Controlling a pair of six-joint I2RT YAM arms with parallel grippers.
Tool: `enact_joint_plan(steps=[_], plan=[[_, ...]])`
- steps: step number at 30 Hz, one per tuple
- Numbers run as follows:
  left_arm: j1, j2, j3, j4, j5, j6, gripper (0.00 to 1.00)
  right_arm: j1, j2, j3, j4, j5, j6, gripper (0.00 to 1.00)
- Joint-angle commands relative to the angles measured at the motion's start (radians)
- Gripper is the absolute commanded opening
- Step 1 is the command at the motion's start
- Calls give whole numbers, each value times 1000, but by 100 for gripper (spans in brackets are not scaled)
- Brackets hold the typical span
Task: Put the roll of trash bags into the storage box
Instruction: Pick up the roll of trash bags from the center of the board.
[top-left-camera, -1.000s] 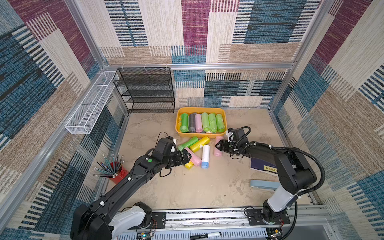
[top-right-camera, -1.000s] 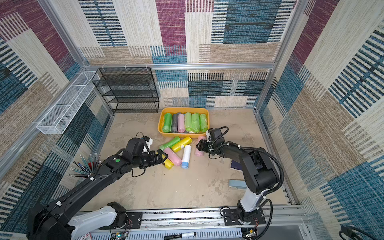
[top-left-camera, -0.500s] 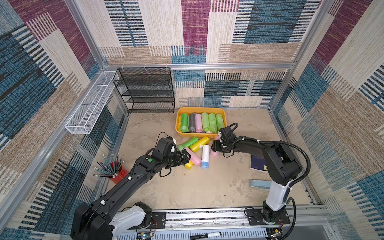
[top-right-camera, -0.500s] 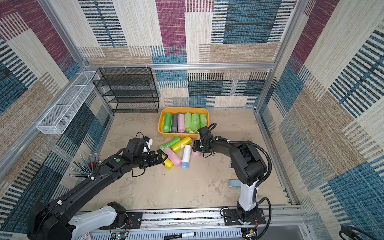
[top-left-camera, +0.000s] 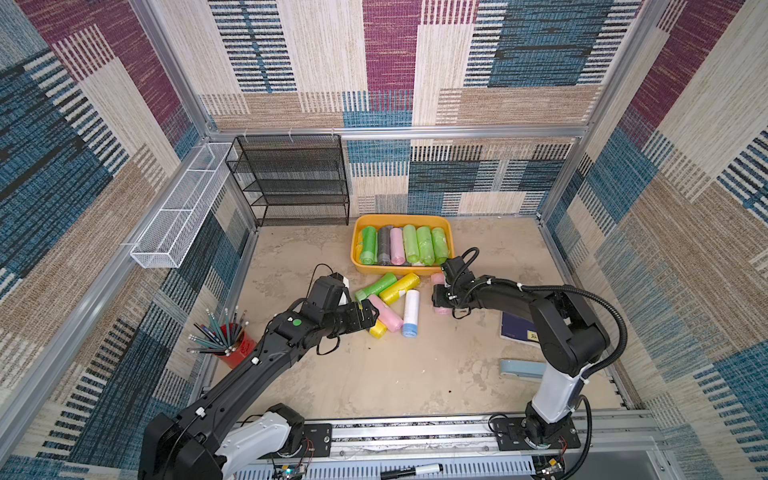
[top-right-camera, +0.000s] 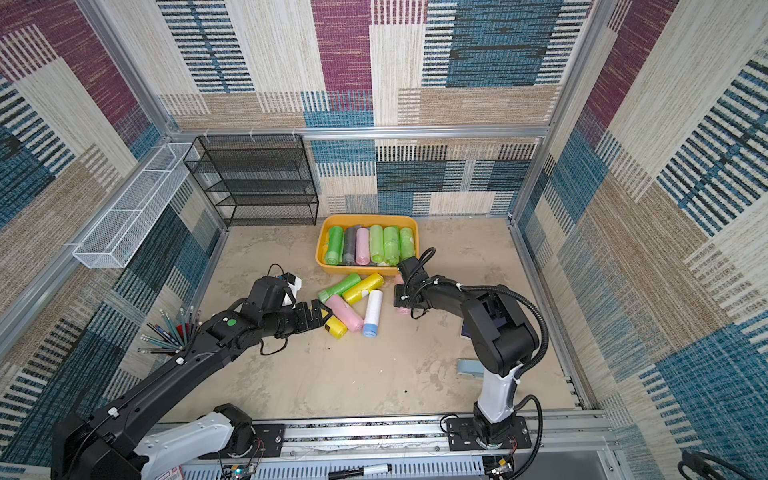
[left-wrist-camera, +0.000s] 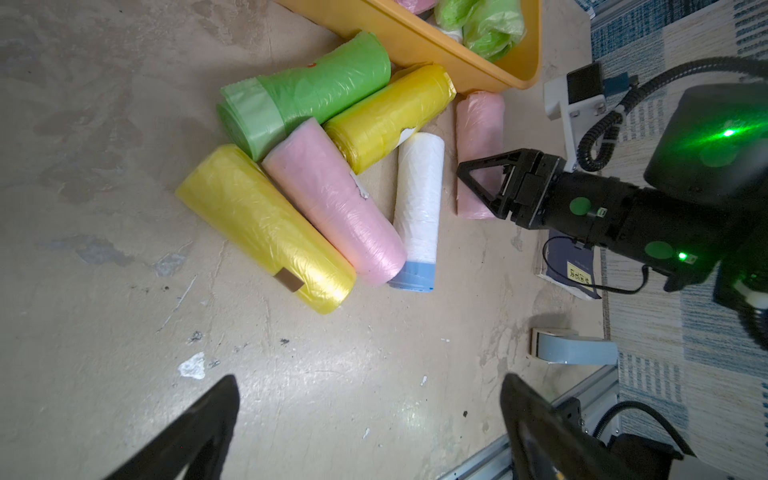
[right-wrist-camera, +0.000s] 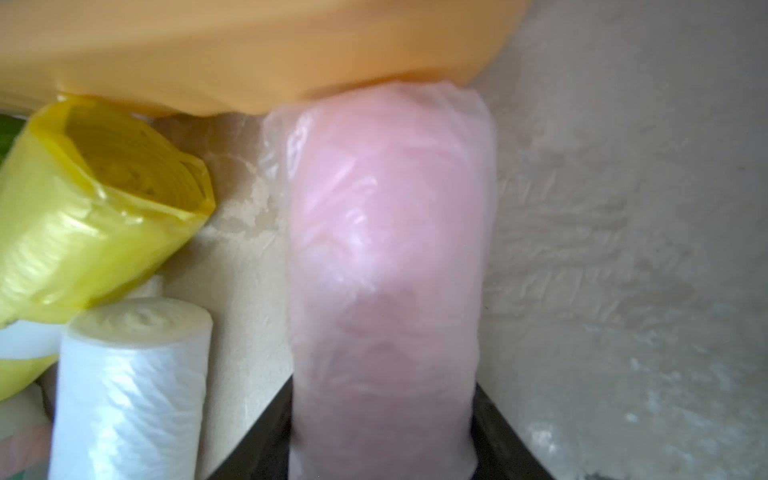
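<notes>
Now the right hand (top-left-camera: 439, 298) has reached in and pinches the pink roll (right-wrist-camera: 386, 249), lying on the table (top-left-camera: 374, 374) against the box (top-left-camera: 399, 271); lift comes next. Left hand (top-left-camera: 369, 312) hangs spread.

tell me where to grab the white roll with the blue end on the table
Probably mid-length, from straight above, end effector fingers closing across it. The white roll lies flat; a pink roll presses against its blue end and a yellow roll crowds the other end, so only the middle has bare table on both sides.
</notes>
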Motion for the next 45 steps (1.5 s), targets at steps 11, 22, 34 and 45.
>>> enact_joint_plan(steps=[11,22,34,45], plan=[[3,-6,-4,-18,-18,15,98,0,-143,-94,11,-102,42,44],[4,-18,-12,-18,-1,9,98,0,-196,-145,76,-161,69,40],[4,-16,-19,6,12,5,98,-1,-264,-181,102,-224,111,40],[6,-35,-30,-7,8,2,98,-11,-281,-187,154,-310,155,37]])
